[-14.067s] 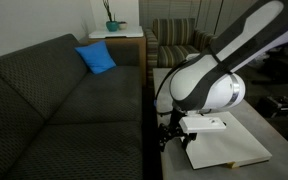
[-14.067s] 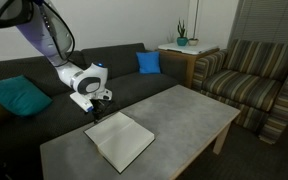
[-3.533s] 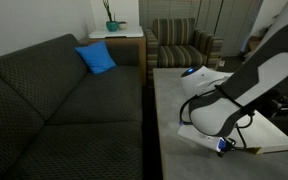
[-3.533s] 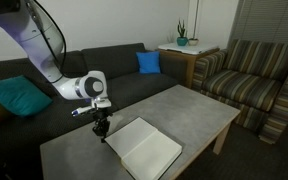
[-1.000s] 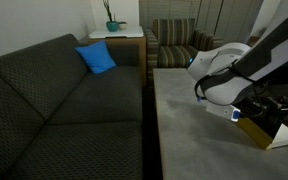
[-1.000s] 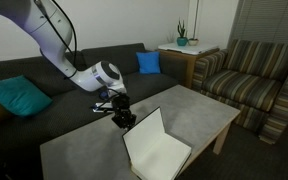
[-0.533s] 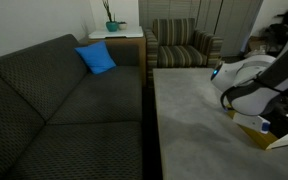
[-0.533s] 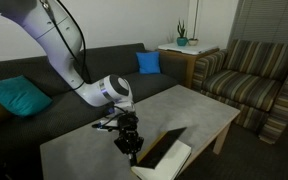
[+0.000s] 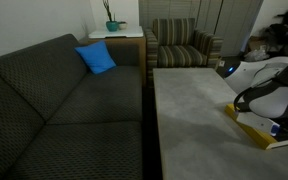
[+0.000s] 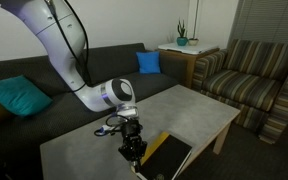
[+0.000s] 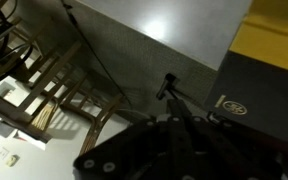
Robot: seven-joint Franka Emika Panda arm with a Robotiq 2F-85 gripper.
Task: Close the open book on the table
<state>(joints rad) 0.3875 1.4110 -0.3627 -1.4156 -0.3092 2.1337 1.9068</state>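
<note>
The book (image 10: pixel 172 155) lies closed and flat near the front edge of the grey table (image 10: pixel 199 105), showing a dark cover with a yellow edge. In an exterior view its yellow edge (image 9: pixel 252 128) shows under the arm. My gripper (image 10: pixel 134 150) is shut and holds nothing, its tips down at the book's left edge. In the wrist view the shut gripper (image 11: pixel 172 100) sits just beside the book's dark and yellow cover (image 11: pixel 274 40); I cannot tell whether it touches.
A dark sofa (image 9: pixel 64 100) with a blue cushion (image 9: pixel 96 58) runs along the table's long side. A striped armchair (image 10: pixel 249 75) stands past the far end. A wooden side table with a plant (image 10: pixel 182 45) is in the corner. Wooden chairs (image 11: pixel 34 85) stand beyond the table's edge.
The raised half of the book has dropped from a steep tilt to flat on the other half. My gripper moved along with it toward the table's front edge and has closed.
</note>
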